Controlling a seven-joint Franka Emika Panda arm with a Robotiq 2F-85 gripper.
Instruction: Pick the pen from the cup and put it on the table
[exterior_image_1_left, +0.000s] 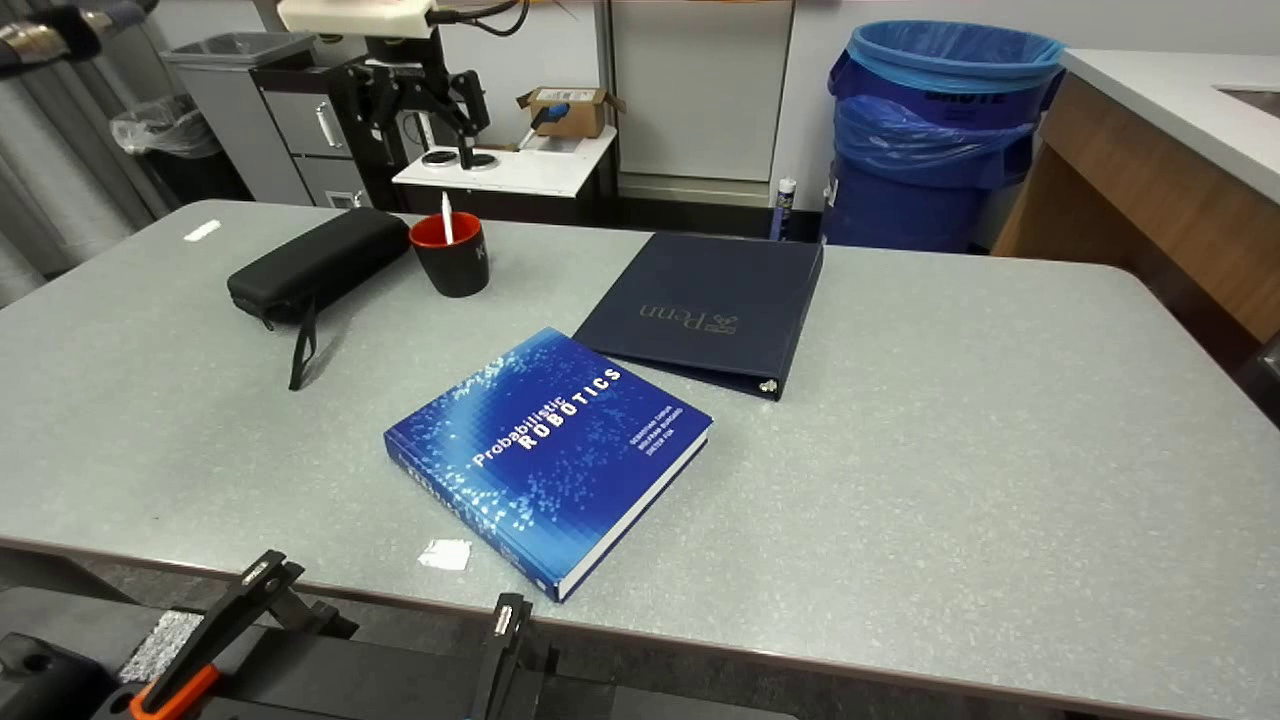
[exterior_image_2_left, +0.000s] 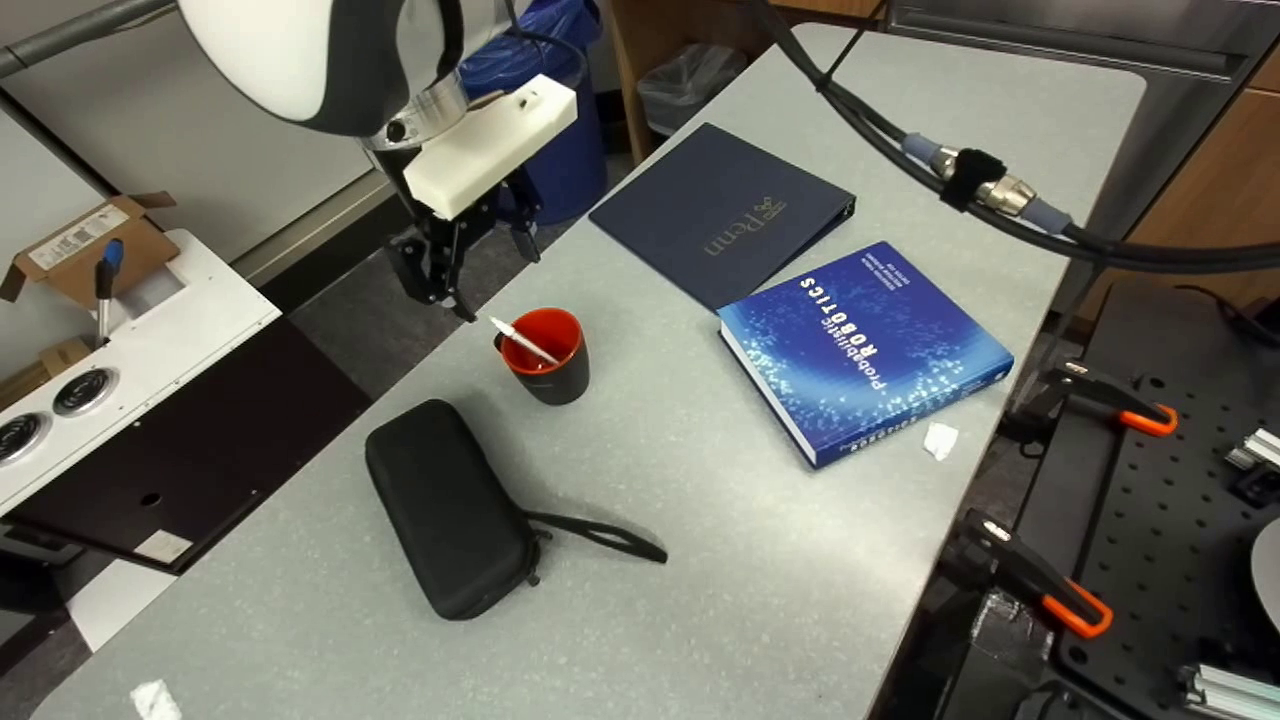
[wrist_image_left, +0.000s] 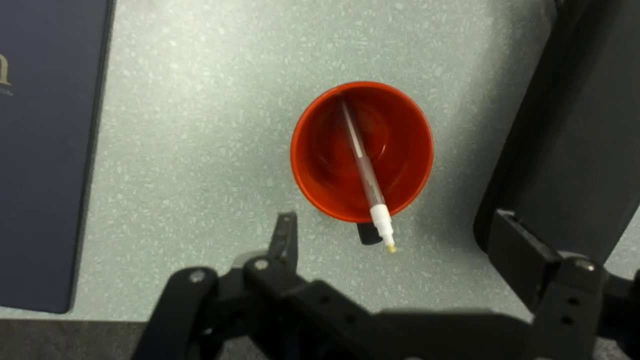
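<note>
In an exterior view, we are seeing the gripper (exterior_image_1_left: 420, 150) near the top, one finger blending into the dark background. The black cup (exterior_image_1_left: 455, 270) is hiding the lower part of the pen (exterior_image_1_left: 447, 218), whose white end is showing above the red rim. The cup is standing near the far edge of the grey table (exterior_image_1_left: 950, 450), whose surface is stretching rightward past a navy binder (exterior_image_1_left: 705, 300). Beyond that edge a blue bin (exterior_image_1_left: 925, 140) is standing.

In an exterior view, the arm (exterior_image_2_left: 290, 50) is being cut off by the top, and a cable (exterior_image_2_left: 975, 180) is crossing in front of the table. The gripper is hanging unclenched, fingers spread; its height is escaping us. A blue book (exterior_image_2_left: 865, 350) is lying at the binder's corner, leaving us unable to tell whether they are touching. A black case (exterior_image_2_left: 450, 510) is lying near the cup, apart from it.

In the wrist view, we are looking down into the cup: the pen is leaning inside, its white end jutting over the rim above the handle, its inner end fading into red. The table's edge is showing at lower left. A strip of tabletop is separating cup from case, a wider one cup from binder. Both case and binder are being cropped, and the gripper is covering part of the case.
</note>
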